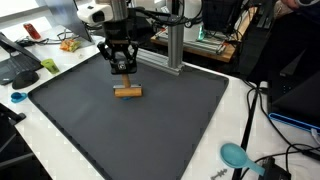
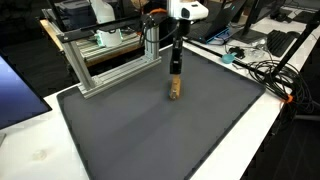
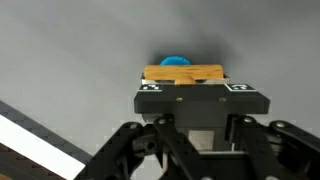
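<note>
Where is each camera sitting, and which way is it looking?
Exterior view: raised off a table corner, looking down across the dark mat at the wooden block; the gripper hangs over it.
Exterior view: raised at another side, looking across the mat at the block; arm and gripper show.
Wrist view: on the wrist, looking down past the fingers at the block.
Shared: all three show the block.
</note>
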You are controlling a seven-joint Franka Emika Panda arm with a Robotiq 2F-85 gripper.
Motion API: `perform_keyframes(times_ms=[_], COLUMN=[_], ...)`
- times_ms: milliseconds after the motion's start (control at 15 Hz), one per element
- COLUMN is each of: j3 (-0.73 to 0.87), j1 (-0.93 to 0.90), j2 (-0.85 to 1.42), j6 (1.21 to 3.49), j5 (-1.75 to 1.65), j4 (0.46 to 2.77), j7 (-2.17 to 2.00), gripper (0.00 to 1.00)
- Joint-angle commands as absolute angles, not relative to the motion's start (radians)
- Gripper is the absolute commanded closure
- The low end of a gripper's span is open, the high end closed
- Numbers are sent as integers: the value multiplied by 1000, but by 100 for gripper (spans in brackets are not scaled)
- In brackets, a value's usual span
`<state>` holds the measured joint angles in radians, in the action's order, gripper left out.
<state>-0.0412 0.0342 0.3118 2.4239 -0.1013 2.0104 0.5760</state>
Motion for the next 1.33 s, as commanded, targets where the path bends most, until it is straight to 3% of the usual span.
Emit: perform_keyframes(times_ms=[0, 1267], j3=[-36, -31], j1=[55, 53], j2=[363, 378], j6=[2382, 2346], j5=[-125, -147], j4=[2014, 2005], j7=[597, 597], gripper=[77, 77])
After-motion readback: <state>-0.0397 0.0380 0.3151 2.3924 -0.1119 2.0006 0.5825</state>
